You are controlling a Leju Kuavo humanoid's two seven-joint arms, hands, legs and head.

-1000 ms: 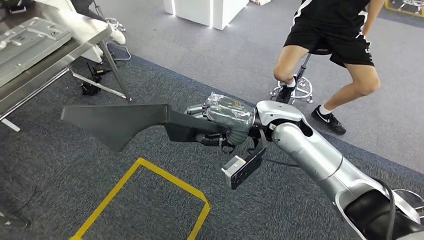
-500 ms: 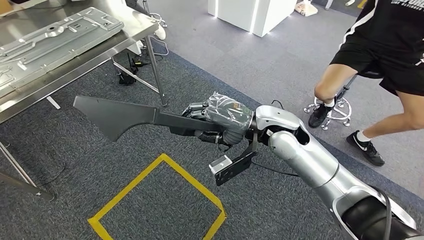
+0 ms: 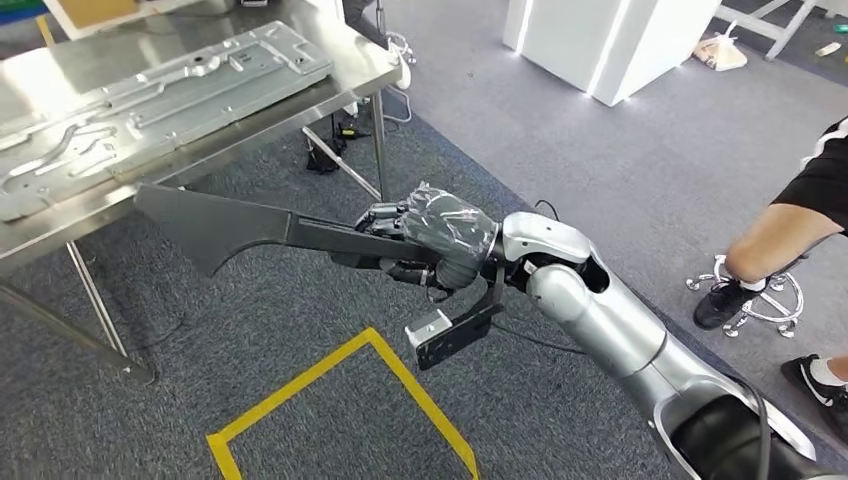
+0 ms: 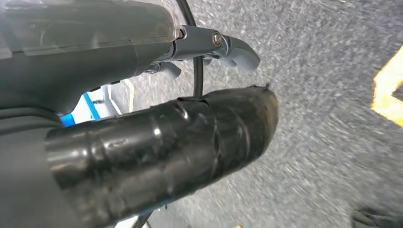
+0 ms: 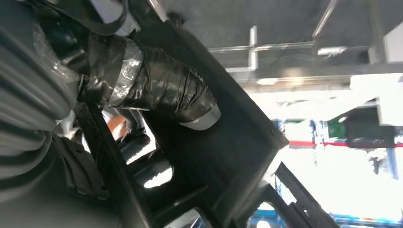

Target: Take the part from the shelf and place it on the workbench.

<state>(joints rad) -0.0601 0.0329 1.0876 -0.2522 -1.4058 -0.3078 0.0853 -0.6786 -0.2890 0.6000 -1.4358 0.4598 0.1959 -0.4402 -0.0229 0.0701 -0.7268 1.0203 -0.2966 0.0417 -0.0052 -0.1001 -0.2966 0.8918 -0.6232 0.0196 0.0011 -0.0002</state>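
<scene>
Gripping the narrow end of the black plastic part [image 3: 240,228], the right hand [image 3: 430,238] has its fingers wrapped tight around it. The part's broad end reaches left, hanging just beside the near edge of the steel workbench [image 3: 60,225]. Left hand [image 4: 157,142]: its fingers cannot be judged.

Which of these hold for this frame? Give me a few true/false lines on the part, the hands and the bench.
1. The right hand holds the black part. True.
2. The part lies on the workbench. False: it is in the air, its wide end at the bench's front edge.
3. A metal panel lies on the workbench. True.
4. Yellow tape marks the carpet below the arm. True.
5. The left hand holds the part. False: it holds nothing.
</scene>
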